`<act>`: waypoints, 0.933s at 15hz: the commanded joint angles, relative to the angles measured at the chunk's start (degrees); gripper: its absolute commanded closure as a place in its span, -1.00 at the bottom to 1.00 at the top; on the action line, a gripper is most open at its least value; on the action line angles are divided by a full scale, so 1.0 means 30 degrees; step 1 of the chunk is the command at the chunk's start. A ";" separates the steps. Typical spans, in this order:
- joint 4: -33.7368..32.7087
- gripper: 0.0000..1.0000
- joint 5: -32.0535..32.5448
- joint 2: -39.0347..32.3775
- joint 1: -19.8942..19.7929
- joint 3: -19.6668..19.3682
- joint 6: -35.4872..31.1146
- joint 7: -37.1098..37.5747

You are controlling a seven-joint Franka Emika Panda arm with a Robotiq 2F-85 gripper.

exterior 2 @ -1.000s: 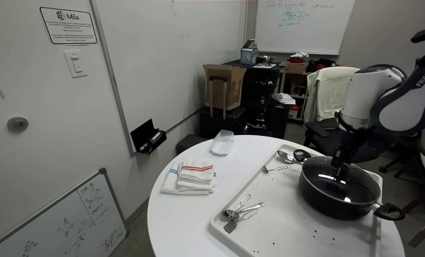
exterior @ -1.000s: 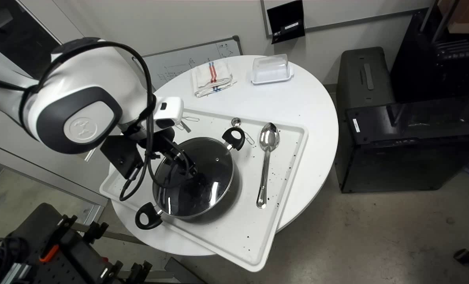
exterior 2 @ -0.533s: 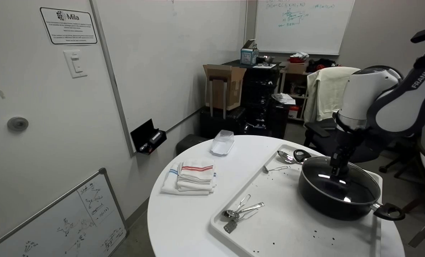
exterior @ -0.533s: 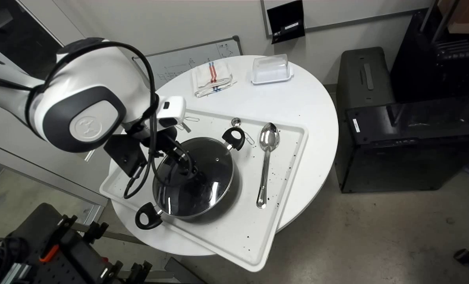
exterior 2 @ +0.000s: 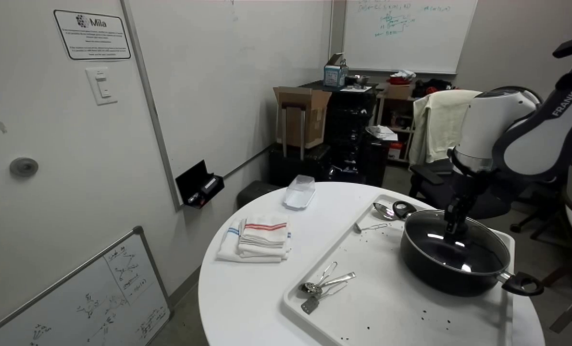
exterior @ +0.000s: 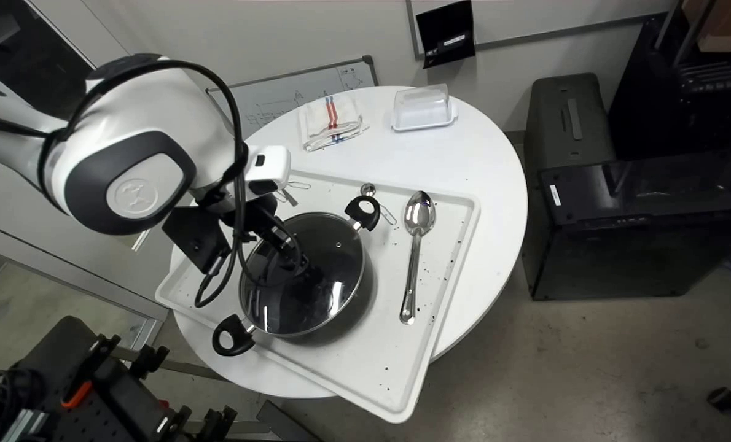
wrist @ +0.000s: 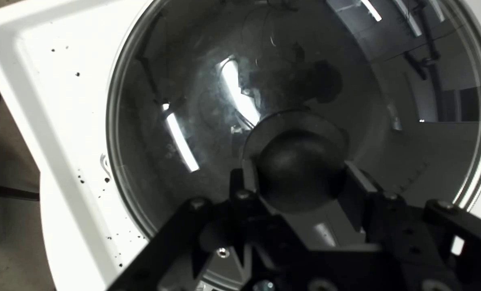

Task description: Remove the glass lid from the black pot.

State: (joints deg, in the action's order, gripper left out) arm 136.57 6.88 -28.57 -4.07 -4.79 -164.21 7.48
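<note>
The wide, shallow, round black pot (exterior 2: 447,279) sits near one edge of the off-white rectangular tray (exterior: 396,374), one of its two black loop handles (exterior: 241,336) reaching over the rim; a broad stretch of tray parts the pot from overlapping small metal utensils (exterior 2: 311,288), hard to count. The round transparent glass lid (wrist: 192,68) covers the pot, its rounded black knob (wrist: 297,161) clamped in the black two-fingered gripper (wrist: 305,173), which hides part of the glass. The wrist view crops the lid's top edge. Beside the pot lies one large metal spoon (exterior: 419,215).
</note>
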 commanded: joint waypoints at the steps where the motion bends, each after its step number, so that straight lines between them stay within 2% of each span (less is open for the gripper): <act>1: 0.0363 0.50 -0.0845 0.0496 -0.0173 0.0296 -0.0458 -0.1033; 10: 0.2213 0.50 -0.3070 0.3759 -0.1907 0.2574 -0.0284 -0.3906; 14: 0.2379 0.50 -0.3327 0.4488 -0.1551 0.2695 -0.0028 -0.4392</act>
State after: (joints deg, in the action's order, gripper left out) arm 141.65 -1.11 -18.87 -8.73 2.39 -164.32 -3.10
